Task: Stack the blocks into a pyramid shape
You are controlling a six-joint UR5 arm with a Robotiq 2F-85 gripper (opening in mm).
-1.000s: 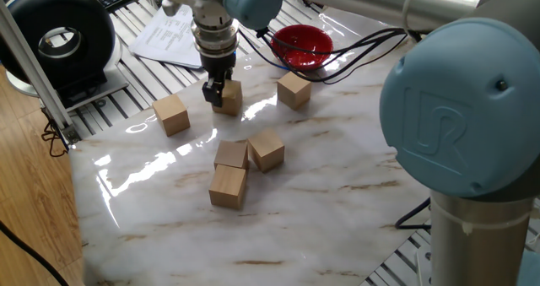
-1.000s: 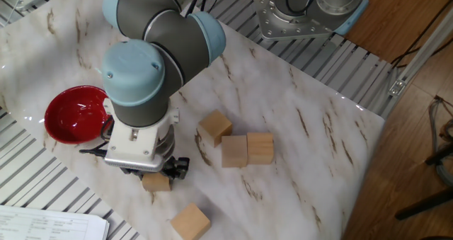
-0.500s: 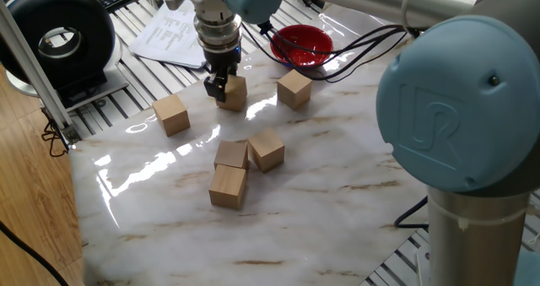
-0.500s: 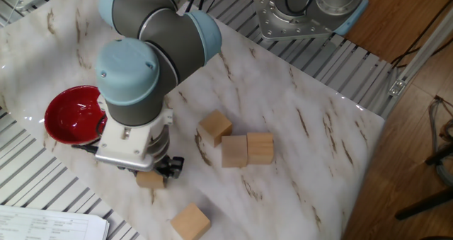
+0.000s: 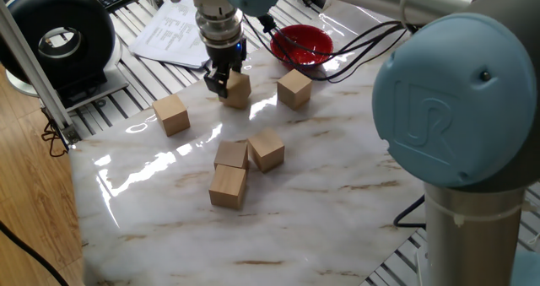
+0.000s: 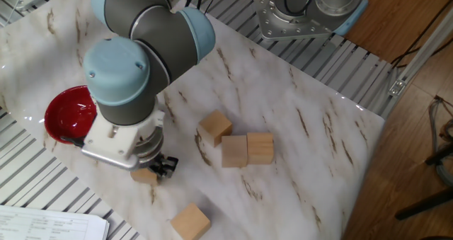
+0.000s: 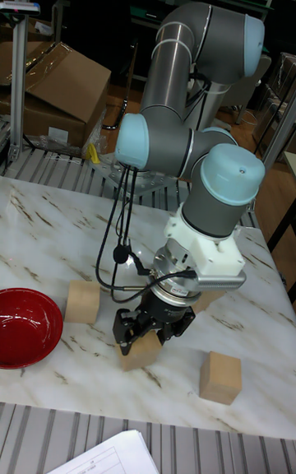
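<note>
My gripper [image 5: 225, 86] is shut on one tan wooden block [image 5: 240, 91], held tilted just above the marble table near its far side. The tall fixed view shows the gripper [image 7: 146, 334] and this block [image 7: 138, 352] from the front. In the other fixed view the wrist hides most of the held block [image 6: 144, 175]. Three blocks [image 5: 231, 154] [image 5: 266, 149] [image 5: 228, 186] cluster at the table's middle. Single blocks lie at the left [image 5: 171, 114] and right [image 5: 294, 89] of the gripper.
A red bowl [image 5: 301, 45] stands at the table's far edge, just beyond the gripper. Papers [image 5: 173, 33] and a black round device [image 5: 59, 37] lie off the table at the far left. The arm's cables [image 5: 354, 45] trail past the bowl.
The gripper has risen and shifted toward the red bowl, carrying the block with it. The block now hangs tilted. The other blocks have not moved.
</note>
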